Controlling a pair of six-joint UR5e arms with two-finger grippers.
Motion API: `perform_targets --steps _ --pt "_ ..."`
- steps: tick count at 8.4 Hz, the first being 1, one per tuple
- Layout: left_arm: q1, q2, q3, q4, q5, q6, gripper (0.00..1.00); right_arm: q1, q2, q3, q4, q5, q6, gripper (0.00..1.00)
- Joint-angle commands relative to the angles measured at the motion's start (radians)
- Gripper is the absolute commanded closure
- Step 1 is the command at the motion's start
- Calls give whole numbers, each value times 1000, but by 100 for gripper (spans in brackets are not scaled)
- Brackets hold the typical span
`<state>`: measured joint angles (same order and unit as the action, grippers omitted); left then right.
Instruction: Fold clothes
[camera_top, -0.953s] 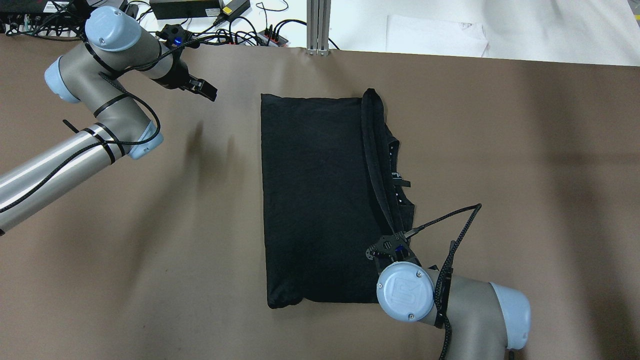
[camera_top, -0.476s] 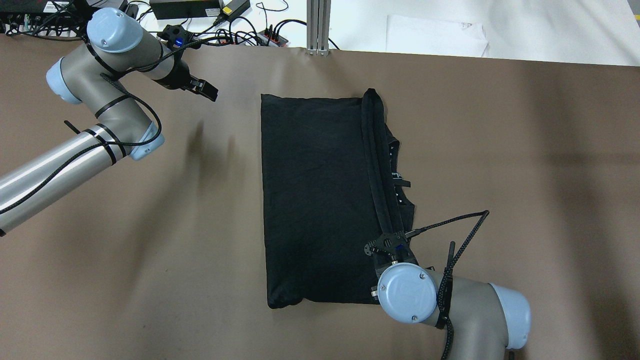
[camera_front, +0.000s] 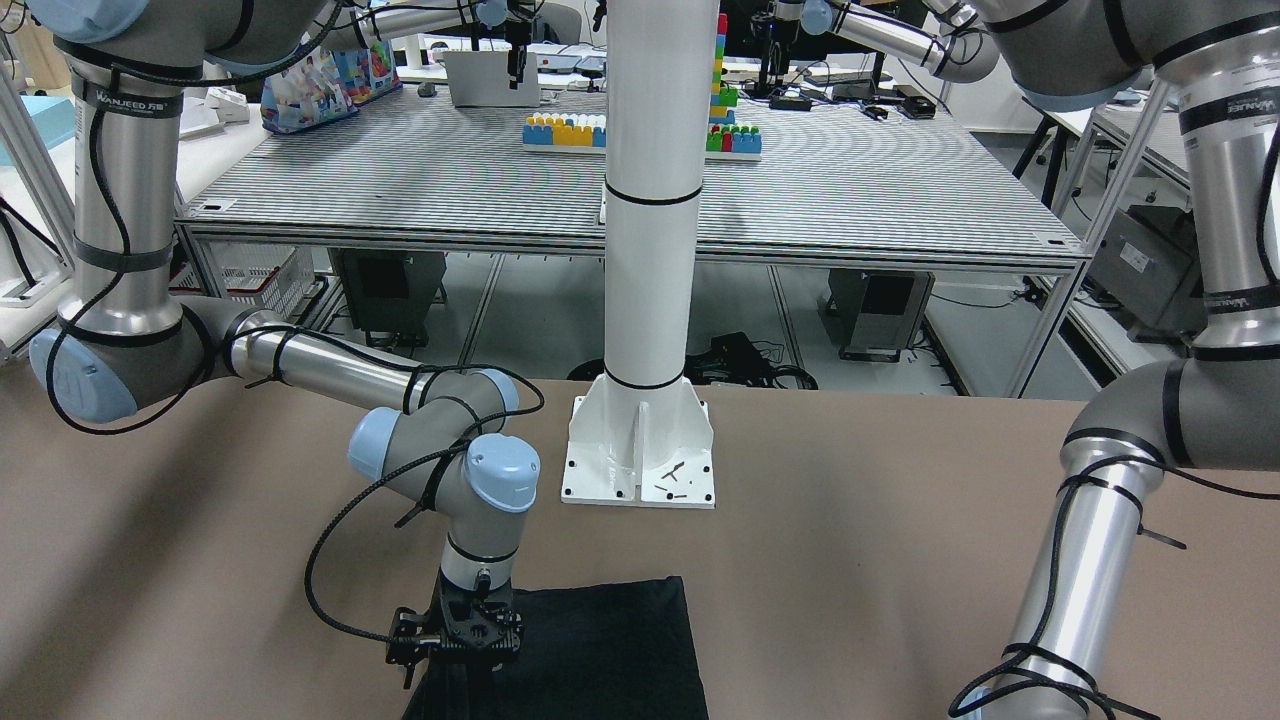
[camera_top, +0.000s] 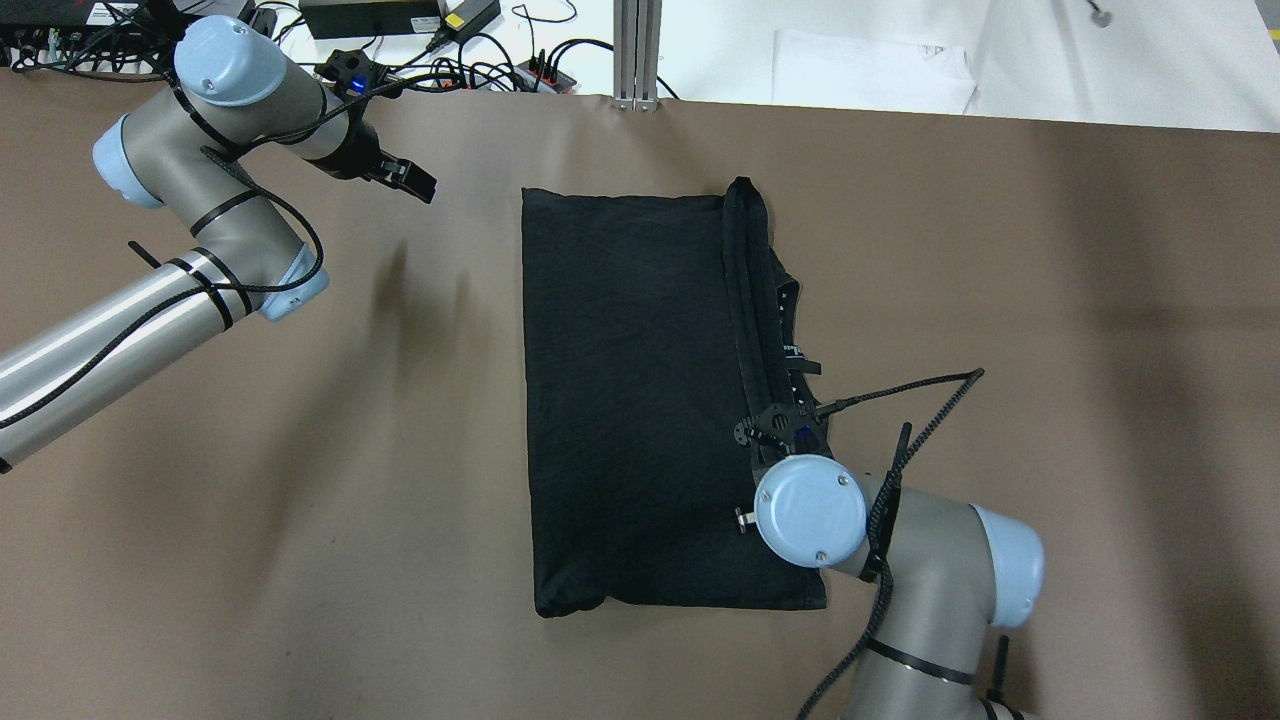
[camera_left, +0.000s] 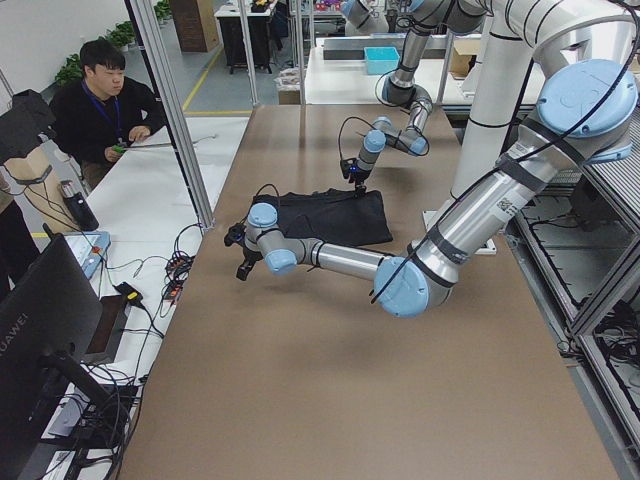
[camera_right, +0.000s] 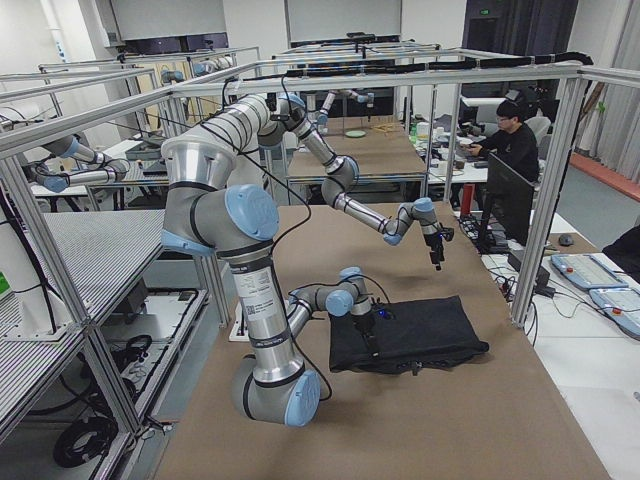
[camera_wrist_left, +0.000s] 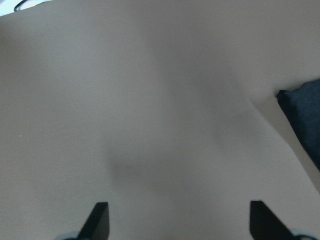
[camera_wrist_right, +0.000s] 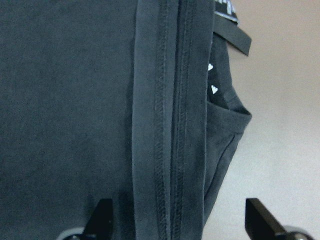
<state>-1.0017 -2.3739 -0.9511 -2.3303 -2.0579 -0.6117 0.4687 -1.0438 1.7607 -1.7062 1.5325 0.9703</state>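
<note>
The right gripper (camera_wrist_right: 181, 220), fingers spread apart, hovers over the stitched edge of the black garment (camera_top: 630, 400) at the middle of the table (camera_top: 300, 450), while the left gripper (camera_wrist_left: 179, 220), also spread, hangs near the far left corner.

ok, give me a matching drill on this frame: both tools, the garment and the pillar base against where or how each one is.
Things:
1. left tool
2. right tool
3. black garment
4. white pillar base

States:
A. stands on the table, touching neither tool
B. open, over bare tabletop
C. open, over a stitched fabric edge
D. lies flat in a rectangle

Pairs: 1-B, 2-C, 3-D, 4-A.
</note>
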Motion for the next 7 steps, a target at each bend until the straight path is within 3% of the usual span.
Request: perform_targets --steps 1,7 --pt "0 -1 0 0 1 0 0 33 27 -46 2 18 -51 7" --pt "6 -1 2 0 1 1 0 22 27 -50 0 64 -53 7"
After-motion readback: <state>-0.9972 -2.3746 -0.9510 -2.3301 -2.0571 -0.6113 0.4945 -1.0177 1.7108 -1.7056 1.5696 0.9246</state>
